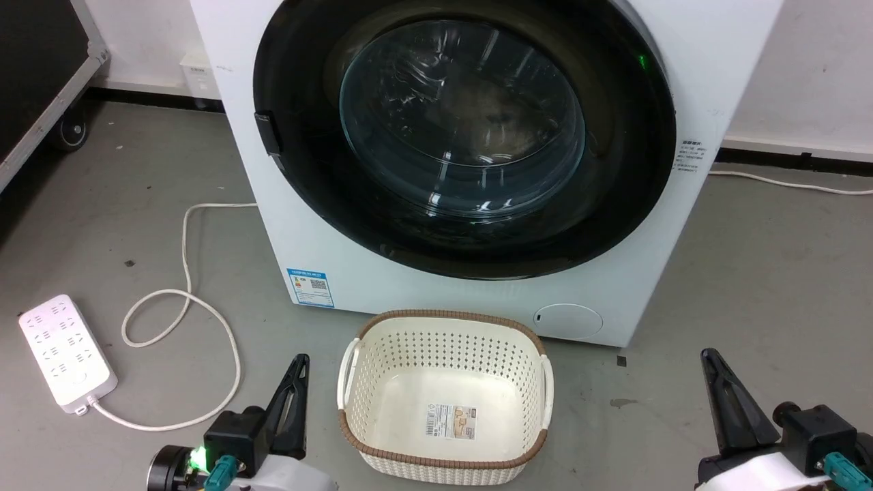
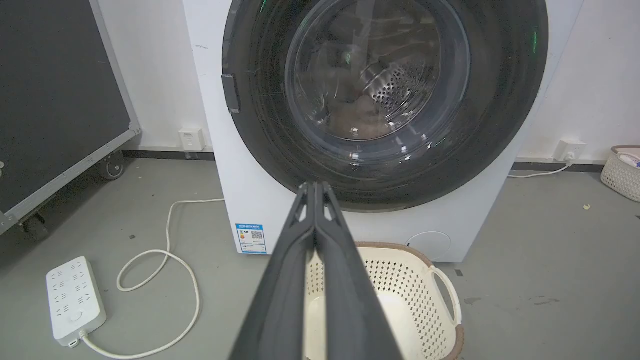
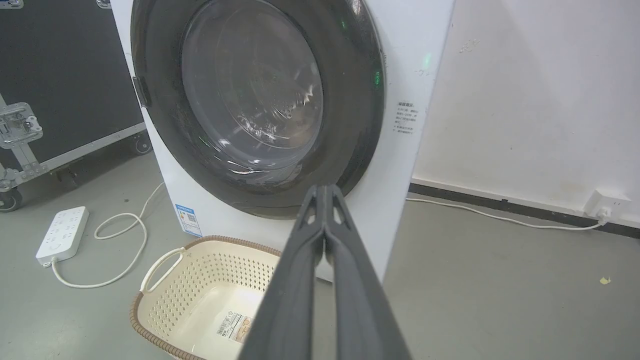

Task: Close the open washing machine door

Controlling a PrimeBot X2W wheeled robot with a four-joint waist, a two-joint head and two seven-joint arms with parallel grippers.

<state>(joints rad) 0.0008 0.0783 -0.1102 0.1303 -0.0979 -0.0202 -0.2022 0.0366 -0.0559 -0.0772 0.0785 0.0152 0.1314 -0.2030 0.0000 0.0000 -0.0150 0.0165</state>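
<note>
Right now you have one washing machine (image 1: 436, 300) before you, and its one door (image 1: 464, 136) sits flush against the white front, glass bowl facing you. Count one cream basket (image 1: 443, 317) on the floor just before the machine, between your two claws, and a second basket (image 2: 620, 172) by the wall in the left wrist view. One white power strip (image 1: 65, 351) lies on the floor to the left. Your left claw (image 1: 298, 361) hangs low beside the near basket, fingers pointing toward the machine, clenched tip to tip on nothing. Your right claw (image 1: 709, 358) mirrors it on the other side, likewise clenched and empty, well apart from the door.
</note>
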